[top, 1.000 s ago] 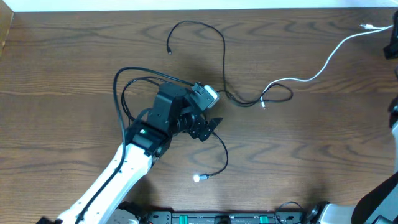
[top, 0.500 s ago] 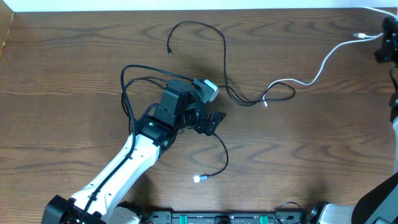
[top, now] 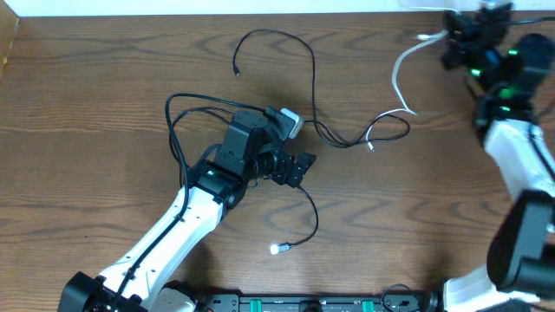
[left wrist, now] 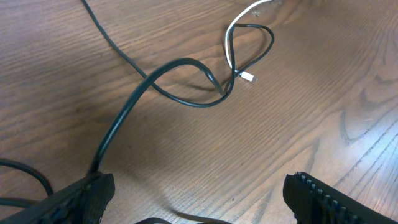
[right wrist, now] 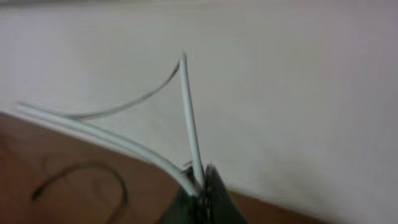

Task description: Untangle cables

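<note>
Right fingers (top: 453, 48) closed on the white cable (top: 396, 78) at the far right corner of the table (top: 95, 78). Left fingers (top: 297, 168) wide open, empty, mid-table over the black cables (top: 312, 74); the black/white crossing lies ahead toward the right edge, not touching them

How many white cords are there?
1. The white cord curls from the looped black cord mid-table to the far right corner, where the right claw pinches it. Others could hide under the arms.
</note>
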